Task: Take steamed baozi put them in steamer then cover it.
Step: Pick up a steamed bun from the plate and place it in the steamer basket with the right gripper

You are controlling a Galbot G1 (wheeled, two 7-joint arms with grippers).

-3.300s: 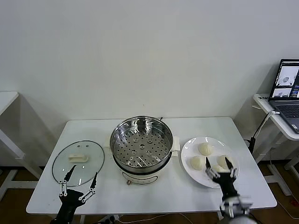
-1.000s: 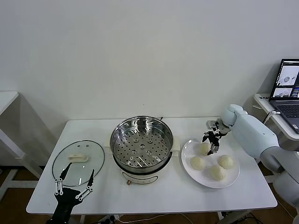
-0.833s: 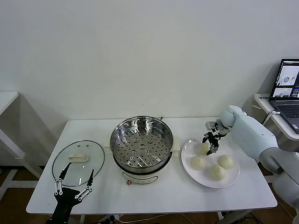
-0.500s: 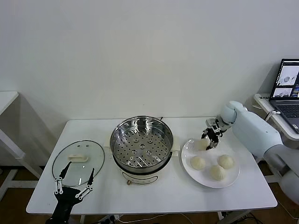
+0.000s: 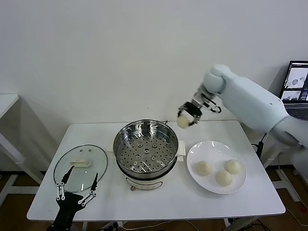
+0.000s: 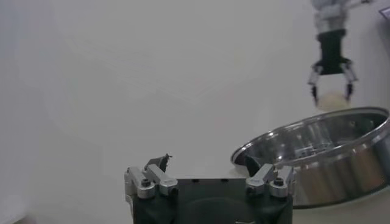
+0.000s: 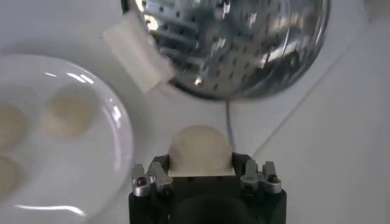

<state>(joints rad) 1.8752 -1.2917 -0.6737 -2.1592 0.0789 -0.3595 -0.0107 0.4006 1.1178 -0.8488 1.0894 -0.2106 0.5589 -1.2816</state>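
Note:
My right gripper (image 5: 185, 119) is shut on one cream-white baozi (image 5: 183, 121) and holds it in the air just above the back right rim of the steamer (image 5: 146, 149). The bun fills the jaws in the right wrist view (image 7: 200, 151), with the steamer's perforated tray (image 7: 244, 42) beyond it. Three baozi (image 5: 203, 167) lie on the white plate (image 5: 211, 187) to the steamer's right. The glass cover (image 5: 80, 166) with its white handle lies flat on the table at the left. My left gripper (image 5: 77, 192) is open and empty at the table's front left, by the cover's near edge.
The white table (image 5: 159, 199) holds everything. A laptop (image 5: 296, 91) stands on a side table at the far right. Another white table edge (image 5: 7, 103) shows at the far left. The left wrist view shows the steamer (image 6: 317, 152) and my right gripper with the bun (image 6: 331, 99) far off.
My right gripper closed on the rear baozi on the plate, lifted it, and carried it up and left to above the steamer's back right rim. The left gripper stayed put.

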